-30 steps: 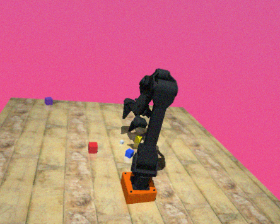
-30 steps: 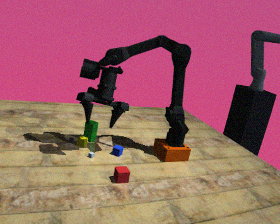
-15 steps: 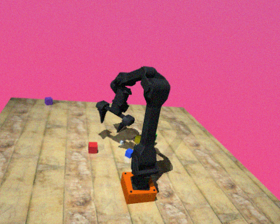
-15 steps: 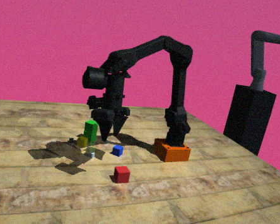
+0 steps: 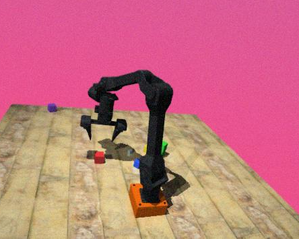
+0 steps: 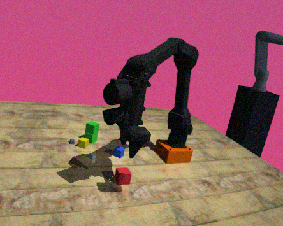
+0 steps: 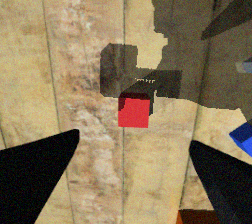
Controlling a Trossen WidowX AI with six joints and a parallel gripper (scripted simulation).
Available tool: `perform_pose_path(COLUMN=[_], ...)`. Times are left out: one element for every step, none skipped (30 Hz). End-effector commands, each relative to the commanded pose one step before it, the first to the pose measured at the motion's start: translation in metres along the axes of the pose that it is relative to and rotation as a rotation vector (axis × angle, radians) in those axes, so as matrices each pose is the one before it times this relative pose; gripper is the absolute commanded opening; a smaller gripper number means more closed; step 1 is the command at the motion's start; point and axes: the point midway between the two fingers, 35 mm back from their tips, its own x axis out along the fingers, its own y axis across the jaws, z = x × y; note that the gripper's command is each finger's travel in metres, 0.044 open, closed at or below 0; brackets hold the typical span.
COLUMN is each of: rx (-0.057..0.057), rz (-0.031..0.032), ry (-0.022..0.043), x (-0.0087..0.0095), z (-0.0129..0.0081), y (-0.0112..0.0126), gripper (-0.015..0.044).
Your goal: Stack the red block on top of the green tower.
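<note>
The red block [image 5: 100, 157] [image 6: 123, 176] [image 7: 133, 112] sits on the wooden table. My gripper [image 5: 102, 140] [image 6: 127, 150] [image 7: 134, 140] is wide open and empty, pointing down above the table. In the wrist view the red block lies a little above the line between the fingertips, roughly midway from side to side. The green tower [image 5: 164, 147] [image 6: 92, 132] stands upright as two stacked blocks, the upper one slightly offset. In the top view my arm hides part of it; the wrist view does not show it.
A blue block [image 5: 137, 163] [image 6: 118, 151] [image 7: 248, 140] lies between the red block and my orange base [image 6: 179, 155]. A yellow block [image 6: 83, 142] stands close to the tower. Small grey cubes [image 6: 92, 157] [image 6: 72, 141] lie nearby. A purple block [image 5: 52, 108] is at the far edge.
</note>
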Motion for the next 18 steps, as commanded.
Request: perform_pose_path(rx=[-0.0693, 0.0, 0.0, 0.0, 0.0, 0.0, 0.0, 0.0, 0.0, 0.0, 0.0, 0.0, 0.0, 0.0, 0.0, 0.0, 0.0, 0.0], rz=[-0.02593, 0.0, 0.0, -0.00001, 0.0, 0.0, 0.0, 0.0, 0.0, 0.0, -0.00001, -0.00002, -0.00004, -0.00006, -0.00007, -0.00006, -0.00005, -0.00002], ry=[-0.00714, 0.0, 0.0, -0.00001, 0.0, 0.0, -0.00001, -0.00002, -0.00002, -0.00002, -0.00001, 0.0, 0.00001, 0.00003, 0.00003, 0.00001, -0.00002, -0.00002], x=[0.00025, 0.0, 0.0, 0.0, 0.0, 0.0, 0.0015, 0.00267, 0.00397, 0.00546, 0.00593, 0.00659, 0.0074, 0.00809, 0.00675, 0.00411, 0.00137, 0.0], z=[-0.00273, 0.0, 0.0, 0.0001, 0.0, 0.0, 0.00012, 0.0002, 0.00025, 0.00026, 0.00019, 0.0001, -0.00003, -0.00018, -0.00022, -0.00005, 0.0002, 0.00023], y=[0.00465, 0.0, 0.0, -0.0001, 0.0, 0.0, 0.00007, 0.00012, 0.00015, 0.00015, 0.0001, 0.00001, -0.00011, -0.0003, -0.00045, -0.00049, -0.00042, -0.00024], gripper=[0.044, 0.044, 0.044, 0.044, 0.044, 0.044, 0.044, 0.044, 0.044, 0.044, 0.044, 0.044, 0.044, 0.044, 0.044, 0.044, 0.044, 0.044])
